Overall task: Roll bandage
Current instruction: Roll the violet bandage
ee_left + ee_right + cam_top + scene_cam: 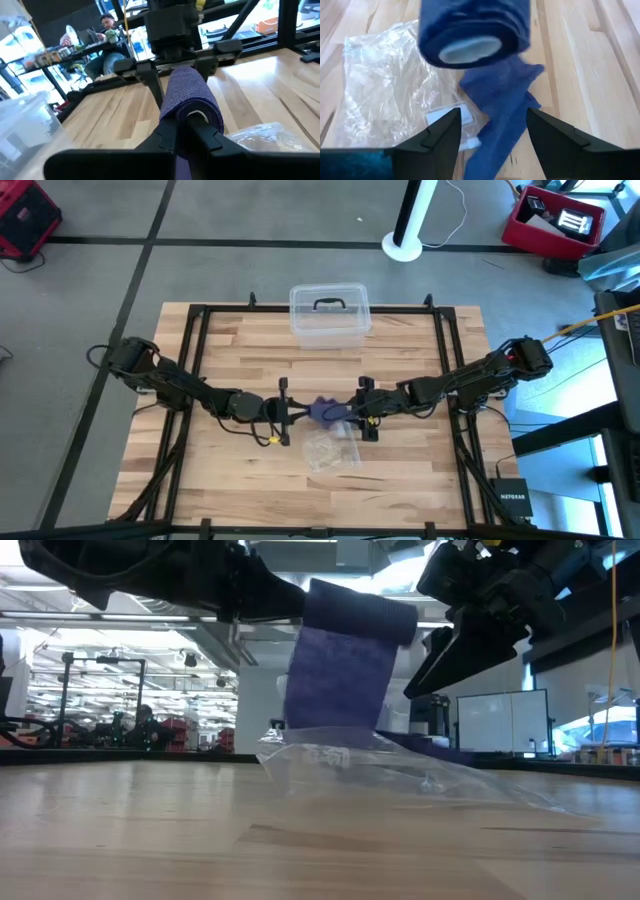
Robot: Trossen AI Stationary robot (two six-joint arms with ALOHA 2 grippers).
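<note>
While holding the bandage roll (350,615) clenched in the left gripper (290,413), guide its hanging tail with the spread, empty right gripper (492,132), clear of the plastic bag (390,85).

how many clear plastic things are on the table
2: a clear plastic box with a black handle at the table's far edge, and a crinkly clear plastic bag lying under the held bandage. None seem hidden.

At the top centre of your frame the rolled bandage (472,32) faces you end-on, its loose tail hanging to the lower centre between the right gripper's (492,137) parted fingers, beside a clear plastic bag (385,85) at left.
</note>
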